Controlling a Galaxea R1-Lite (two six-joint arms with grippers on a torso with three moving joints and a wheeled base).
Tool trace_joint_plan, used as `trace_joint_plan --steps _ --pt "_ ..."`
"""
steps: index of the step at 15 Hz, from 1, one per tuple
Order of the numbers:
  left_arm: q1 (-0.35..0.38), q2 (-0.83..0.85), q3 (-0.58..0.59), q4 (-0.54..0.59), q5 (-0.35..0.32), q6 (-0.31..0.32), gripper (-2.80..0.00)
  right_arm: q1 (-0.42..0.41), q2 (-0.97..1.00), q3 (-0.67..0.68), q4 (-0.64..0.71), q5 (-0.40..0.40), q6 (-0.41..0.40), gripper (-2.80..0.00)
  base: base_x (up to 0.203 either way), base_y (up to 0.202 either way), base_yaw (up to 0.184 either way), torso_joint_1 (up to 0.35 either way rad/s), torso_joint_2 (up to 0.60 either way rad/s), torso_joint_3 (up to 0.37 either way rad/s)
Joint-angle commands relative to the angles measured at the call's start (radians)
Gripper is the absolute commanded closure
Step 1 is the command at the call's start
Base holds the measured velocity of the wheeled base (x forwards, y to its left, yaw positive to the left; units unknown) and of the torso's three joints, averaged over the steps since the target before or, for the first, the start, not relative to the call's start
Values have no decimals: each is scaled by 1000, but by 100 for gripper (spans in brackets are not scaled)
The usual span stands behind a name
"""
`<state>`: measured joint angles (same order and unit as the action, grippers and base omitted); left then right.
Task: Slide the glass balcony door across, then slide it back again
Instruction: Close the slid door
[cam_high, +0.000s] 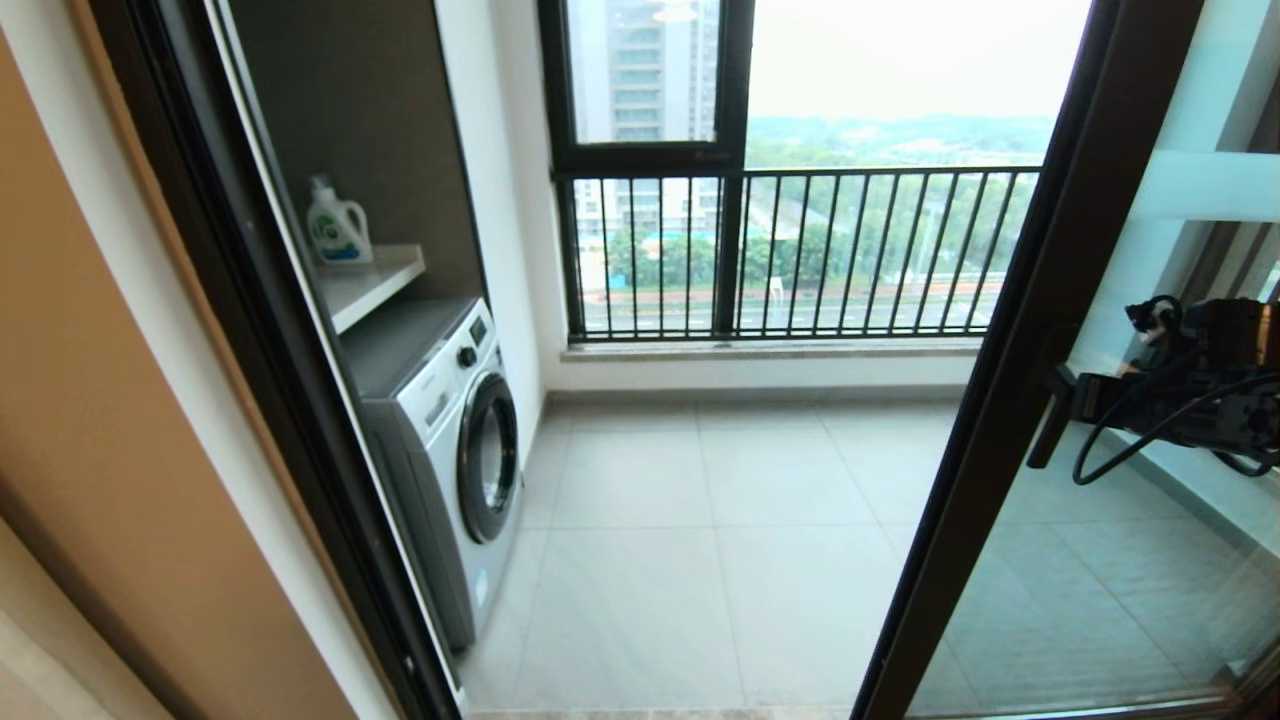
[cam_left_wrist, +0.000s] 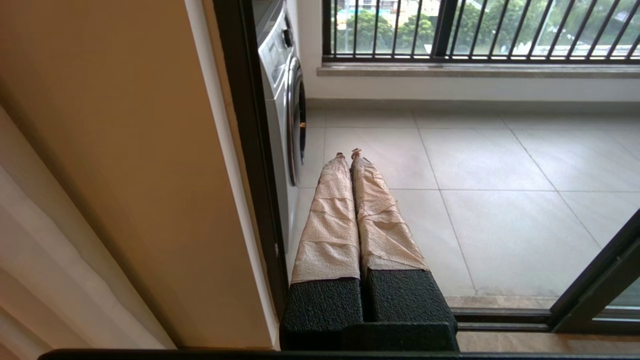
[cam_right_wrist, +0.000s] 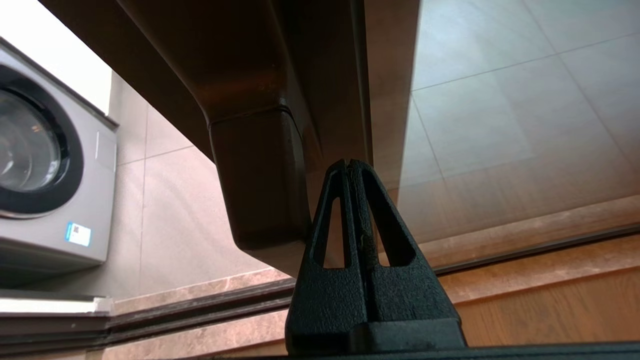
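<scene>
The glass balcony door (cam_high: 1030, 330), clear glass in a dark brown frame, stands at the right of the doorway, and the left half of the doorway is open. No characters show on the visible part of its frosted band (cam_high: 1200, 185). My right gripper (cam_high: 1065, 393) is shut and holds nothing. Its tips rest against the door frame (cam_right_wrist: 330, 75) right beside the brown handle (cam_right_wrist: 260, 185). My left gripper (cam_left_wrist: 348, 154), its fingers wrapped in beige tape, is shut and empty. It hangs low by the left jamb and is out of the head view.
A washing machine (cam_high: 460, 440) stands on the balcony's left, under a shelf (cam_high: 375, 285) holding a detergent bottle (cam_high: 337, 228). The black outer window with railing bars (cam_high: 800, 250) closes the far side. The floor track (cam_left_wrist: 500, 320) runs along the threshold, and the dark left jamb (cam_high: 270, 330) borders a beige wall.
</scene>
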<state>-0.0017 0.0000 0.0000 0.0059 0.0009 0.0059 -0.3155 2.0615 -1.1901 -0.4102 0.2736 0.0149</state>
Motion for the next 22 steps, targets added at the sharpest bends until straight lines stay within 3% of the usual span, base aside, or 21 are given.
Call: trace_joint_plan --steps 1,22 --pt "0 2 2 0 1 0 0 14 -4 14 -6 -1 0 0 0 0 0 0 0 0" --pt "0 2 2 0 1 0 0 115 -38 98 -79 -33 1 0 0 0 0 0 0 0"
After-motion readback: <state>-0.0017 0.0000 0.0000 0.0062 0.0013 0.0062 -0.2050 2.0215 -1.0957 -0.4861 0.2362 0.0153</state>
